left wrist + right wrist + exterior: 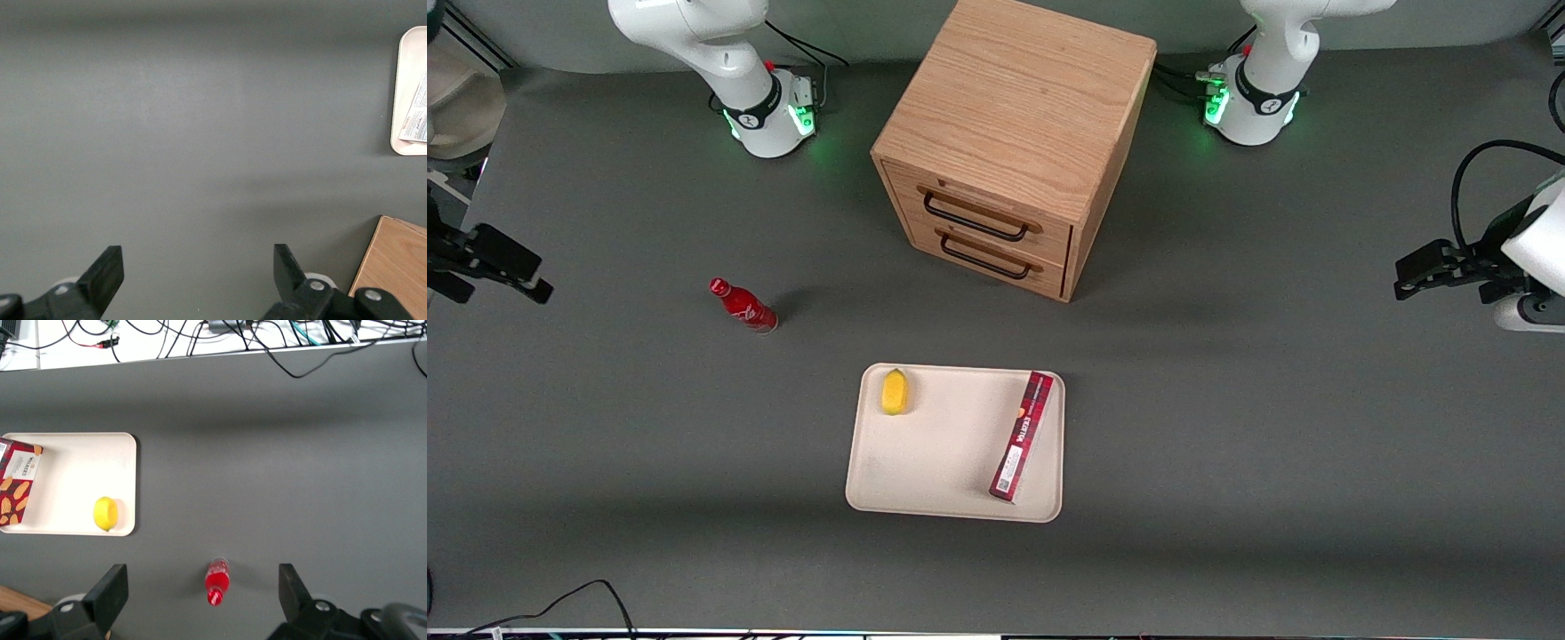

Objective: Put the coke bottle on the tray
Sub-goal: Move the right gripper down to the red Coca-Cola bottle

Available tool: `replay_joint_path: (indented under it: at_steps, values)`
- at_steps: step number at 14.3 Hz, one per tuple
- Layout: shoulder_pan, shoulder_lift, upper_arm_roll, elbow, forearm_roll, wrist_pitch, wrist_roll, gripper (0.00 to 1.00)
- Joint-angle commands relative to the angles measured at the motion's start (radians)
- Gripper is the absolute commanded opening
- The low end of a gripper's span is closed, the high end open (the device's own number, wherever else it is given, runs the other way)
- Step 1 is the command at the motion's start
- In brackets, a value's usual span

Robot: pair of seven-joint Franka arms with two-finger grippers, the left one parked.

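The coke bottle, small and red with a red cap, stands upright on the grey table, apart from the tray and toward the working arm's end. It also shows in the right wrist view, seen from above between the two fingers and well below them. The cream tray lies nearer to the front camera than the bottle; it also shows in the right wrist view. My right gripper hangs high over the working arm's end of the table, open and empty.
A yellow lemon and a long red box lie on the tray. A wooden two-drawer cabinet stands farther from the front camera than the tray. Cables run along the table's front edge.
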Motion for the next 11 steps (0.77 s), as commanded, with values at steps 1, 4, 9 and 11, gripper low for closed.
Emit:
replay_joint_path:
  at_steps: [1,4,9,11]
  values:
    - [0.004,-0.022,0.002,-0.021,-0.013,-0.015,-0.02,1.0]
    - [0.013,-0.001,0.01,-0.027,-0.008,-0.013,-0.004,1.0]
    - [0.027,0.059,0.126,-0.312,-0.008,0.311,0.075,1.0]
    - [0.054,0.058,0.151,-0.49,-0.111,0.504,0.077,1.0]
